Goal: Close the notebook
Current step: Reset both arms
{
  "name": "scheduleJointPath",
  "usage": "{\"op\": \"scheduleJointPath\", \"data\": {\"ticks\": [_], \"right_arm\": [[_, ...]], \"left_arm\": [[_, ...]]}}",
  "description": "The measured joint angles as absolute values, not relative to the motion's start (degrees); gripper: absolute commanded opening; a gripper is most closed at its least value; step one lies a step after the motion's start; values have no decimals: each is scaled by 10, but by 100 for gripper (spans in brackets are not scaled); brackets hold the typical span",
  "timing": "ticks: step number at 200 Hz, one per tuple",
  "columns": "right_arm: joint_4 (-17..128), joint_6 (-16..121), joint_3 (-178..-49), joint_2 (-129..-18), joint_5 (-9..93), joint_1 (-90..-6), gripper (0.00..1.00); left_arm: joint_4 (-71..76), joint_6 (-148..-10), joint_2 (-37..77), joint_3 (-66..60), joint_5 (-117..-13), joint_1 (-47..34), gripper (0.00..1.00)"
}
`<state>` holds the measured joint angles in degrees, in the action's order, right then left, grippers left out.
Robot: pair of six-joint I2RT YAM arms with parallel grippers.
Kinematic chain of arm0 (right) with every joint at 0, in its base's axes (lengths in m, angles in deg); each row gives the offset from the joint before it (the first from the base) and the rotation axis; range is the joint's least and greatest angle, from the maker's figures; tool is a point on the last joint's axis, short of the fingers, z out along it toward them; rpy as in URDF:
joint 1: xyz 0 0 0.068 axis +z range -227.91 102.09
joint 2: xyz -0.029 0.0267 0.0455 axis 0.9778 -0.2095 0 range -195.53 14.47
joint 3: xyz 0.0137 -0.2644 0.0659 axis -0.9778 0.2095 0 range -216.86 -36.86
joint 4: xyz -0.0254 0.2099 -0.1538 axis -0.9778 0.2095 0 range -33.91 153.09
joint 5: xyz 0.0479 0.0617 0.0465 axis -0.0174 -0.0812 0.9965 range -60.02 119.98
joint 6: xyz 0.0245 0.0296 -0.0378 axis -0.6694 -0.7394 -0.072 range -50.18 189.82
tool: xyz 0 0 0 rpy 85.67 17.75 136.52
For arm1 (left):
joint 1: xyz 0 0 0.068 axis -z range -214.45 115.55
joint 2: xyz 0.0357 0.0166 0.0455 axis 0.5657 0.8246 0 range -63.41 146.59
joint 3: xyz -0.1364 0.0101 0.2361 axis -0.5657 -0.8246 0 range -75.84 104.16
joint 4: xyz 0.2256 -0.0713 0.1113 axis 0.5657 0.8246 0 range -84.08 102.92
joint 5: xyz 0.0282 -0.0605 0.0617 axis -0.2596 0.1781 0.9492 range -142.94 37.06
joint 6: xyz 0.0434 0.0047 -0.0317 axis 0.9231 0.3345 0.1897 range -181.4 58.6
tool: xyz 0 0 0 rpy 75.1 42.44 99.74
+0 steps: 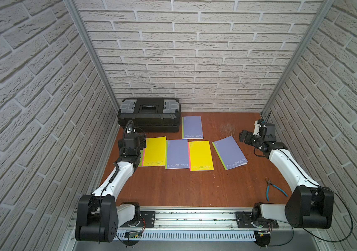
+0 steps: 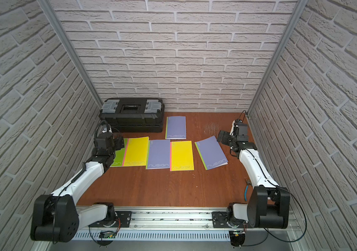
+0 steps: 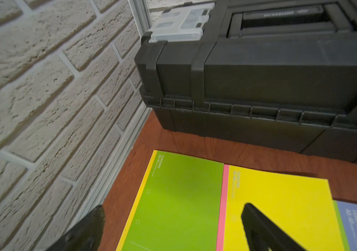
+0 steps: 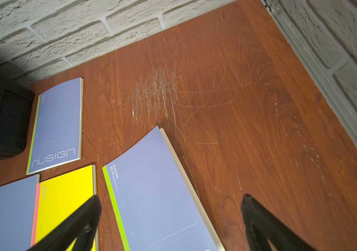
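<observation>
1. Notebooks: six are found lying shut on the wooden table, before the black toolbox.
2. Left gripper: jaws spread, nothing grasped, held above the green notebook.
3. Right gripper: jaws spread, empty, held above the tilted purple notebook.

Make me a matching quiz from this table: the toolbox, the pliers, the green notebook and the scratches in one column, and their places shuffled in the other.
Things:
1. black plastic toolbox
2. blue-handled pliers
3. green paper notebook with yellow spine
4. white scratch marks

Places:
A. front right, beside the right arm
B. back of the brown wooden table, right of centre
C. back left corner, against the wall
D. left end of the notebook row, beneath the left arm

Pairs: 1-C, 2-A, 3-D, 4-B
</observation>
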<state>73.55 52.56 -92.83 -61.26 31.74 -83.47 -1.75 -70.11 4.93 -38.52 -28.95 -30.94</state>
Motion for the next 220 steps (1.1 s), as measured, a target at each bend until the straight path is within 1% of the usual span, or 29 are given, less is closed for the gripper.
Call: {"op": "scheduleJointPath", "data": {"ticks": [23,82,119,157,188,220], "right_arm": [[676,538,-900,-621,325,-832,100],[470,579,-725,-625,329,-826,100],[376,604,-706,-632,332,-824,100],[342,633,-703,-636,329,-819,100],[279,659,-653,-634,335,-819,99],[191,678,-599,-663,351,-819,99]], "left_arm": [[-76,-697,71,-419,-308,-326,98],[-255,-686,150,-524,-364,-348,98],[-343,-669,167,-550,-420,-348,98],[-456,-661,213,-593,-452,-352,98],[-492,-656,263,-595,-465,-352,98],[-489,-652,268,-579,-480,-353,98]]}}
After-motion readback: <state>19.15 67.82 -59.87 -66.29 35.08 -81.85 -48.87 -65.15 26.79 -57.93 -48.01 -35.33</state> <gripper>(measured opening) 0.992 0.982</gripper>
